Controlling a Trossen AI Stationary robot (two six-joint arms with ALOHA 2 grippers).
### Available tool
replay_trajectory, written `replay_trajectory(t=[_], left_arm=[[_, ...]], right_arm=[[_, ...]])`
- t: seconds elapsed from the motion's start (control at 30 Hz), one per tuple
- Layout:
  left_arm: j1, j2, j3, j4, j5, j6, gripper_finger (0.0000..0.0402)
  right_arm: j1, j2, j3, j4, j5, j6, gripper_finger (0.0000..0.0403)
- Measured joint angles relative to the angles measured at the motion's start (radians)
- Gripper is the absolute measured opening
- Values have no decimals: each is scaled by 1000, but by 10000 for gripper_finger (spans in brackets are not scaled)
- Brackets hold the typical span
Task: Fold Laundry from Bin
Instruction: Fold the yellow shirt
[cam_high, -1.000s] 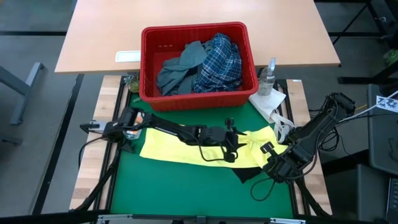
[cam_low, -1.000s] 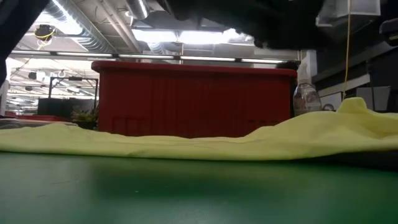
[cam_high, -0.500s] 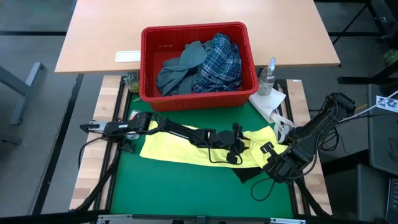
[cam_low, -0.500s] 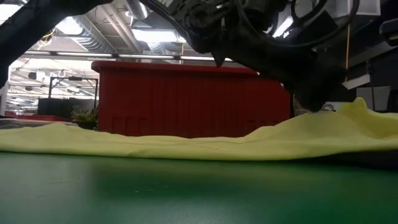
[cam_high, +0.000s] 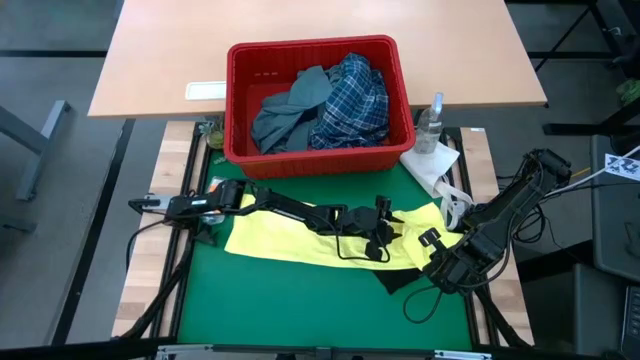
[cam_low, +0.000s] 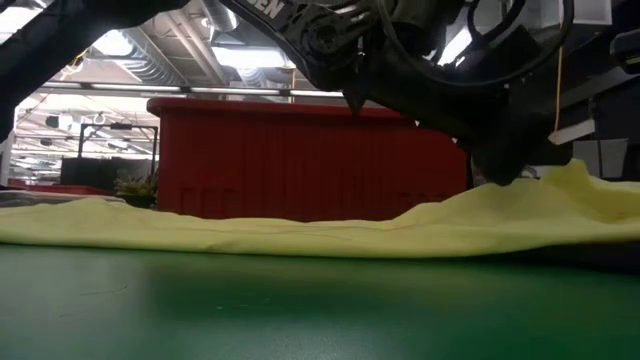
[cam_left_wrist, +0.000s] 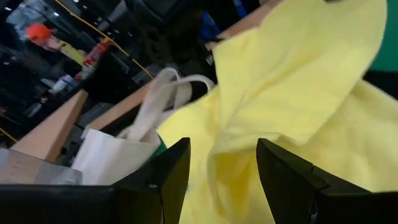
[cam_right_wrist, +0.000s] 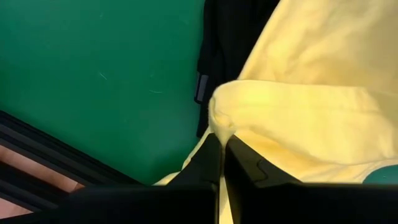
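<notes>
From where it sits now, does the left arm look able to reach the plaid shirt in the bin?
Probably yes. The left gripper is open and empty over the yellow garment, and the plaid shirt lies uncovered on top in the red bin just beyond. Only the bin's near wall needs clearing.

yellow garment (cam_high: 300, 240): soft matt cloth | bin (cam_high: 240, 110): red plastic | mat (cam_high: 290, 300): matt green

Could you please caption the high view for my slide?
Left gripper open over the yellow garment; right gripper pinches its edge.

We see the yellow garment (cam_high: 300, 238) spread flat on the table; the red bin (cam_high: 240, 100) at 12 o'clock holds plaid shirt (cam_high: 352, 100) and grey-blue garment (cam_high: 290, 108).
</notes>
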Motion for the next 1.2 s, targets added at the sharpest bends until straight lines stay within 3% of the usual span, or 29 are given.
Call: replay_trajectory(t=[1.2], left_arm=[[-2, 1, -1, 18, 89, 53, 179]], right_arm=[[0, 0, 0, 0, 0, 4, 7]])
